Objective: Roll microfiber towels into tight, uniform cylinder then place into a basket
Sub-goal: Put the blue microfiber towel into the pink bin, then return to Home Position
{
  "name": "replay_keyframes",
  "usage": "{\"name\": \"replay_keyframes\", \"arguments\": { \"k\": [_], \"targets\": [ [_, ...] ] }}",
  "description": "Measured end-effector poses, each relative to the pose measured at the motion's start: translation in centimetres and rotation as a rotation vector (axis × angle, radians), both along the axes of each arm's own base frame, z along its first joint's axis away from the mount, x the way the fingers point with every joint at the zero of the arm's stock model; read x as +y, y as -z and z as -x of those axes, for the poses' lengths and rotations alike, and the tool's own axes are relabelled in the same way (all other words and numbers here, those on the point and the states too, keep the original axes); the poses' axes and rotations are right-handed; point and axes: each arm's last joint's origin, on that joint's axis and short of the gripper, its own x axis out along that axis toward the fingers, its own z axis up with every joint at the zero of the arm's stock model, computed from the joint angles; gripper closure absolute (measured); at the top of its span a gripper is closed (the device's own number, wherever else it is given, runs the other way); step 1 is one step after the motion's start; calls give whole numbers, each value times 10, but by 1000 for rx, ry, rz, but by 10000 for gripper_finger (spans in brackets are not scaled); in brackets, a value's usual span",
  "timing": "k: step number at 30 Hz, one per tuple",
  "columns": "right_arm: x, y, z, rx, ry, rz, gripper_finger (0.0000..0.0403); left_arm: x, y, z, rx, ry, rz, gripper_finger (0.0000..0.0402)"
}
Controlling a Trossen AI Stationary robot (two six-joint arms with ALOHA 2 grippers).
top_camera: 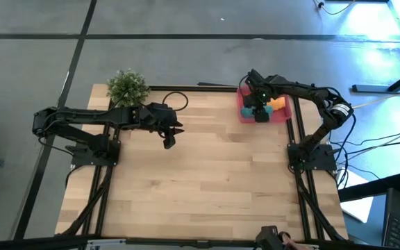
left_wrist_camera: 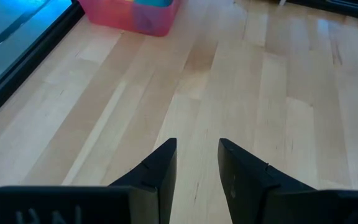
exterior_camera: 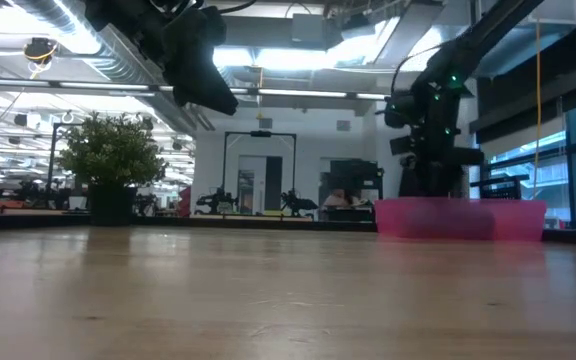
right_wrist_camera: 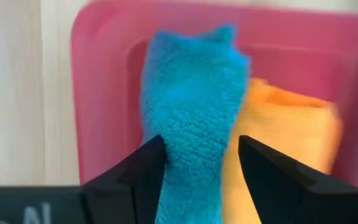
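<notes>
The right hand [right_wrist_camera: 194, 171] sits over the pink basket [top_camera: 283, 116] at upper right w/ its fingers part open around the blue towel [right_wrist_camera: 191, 99], whose long side runs left to right, next to the orange towel [right_wrist_camera: 284, 137]; the left hand [top_camera: 169, 141] waits mid-frame, fingers a bit apart & empty.

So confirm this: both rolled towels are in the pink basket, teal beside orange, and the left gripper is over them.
Wrong arm. The right gripper is over the teal towel and orange towel in the basket, as the right wrist view shows. The left gripper hangs over bare table near the plant.
</notes>
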Motion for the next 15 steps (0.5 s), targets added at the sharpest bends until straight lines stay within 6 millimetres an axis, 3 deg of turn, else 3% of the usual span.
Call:
{"name": "replay_keyframes", "arguments": {
  "k": [10, 15],
  "targets": [
    [-9, -54, -9, 0, 67, -19, 199, 0, 0, 0, 0, 0, 0, 292],
    [-14, -84, -16, -105, 155, -49, 199, 0, 0, 0, 0, 0, 0, 292]
  ]
}}
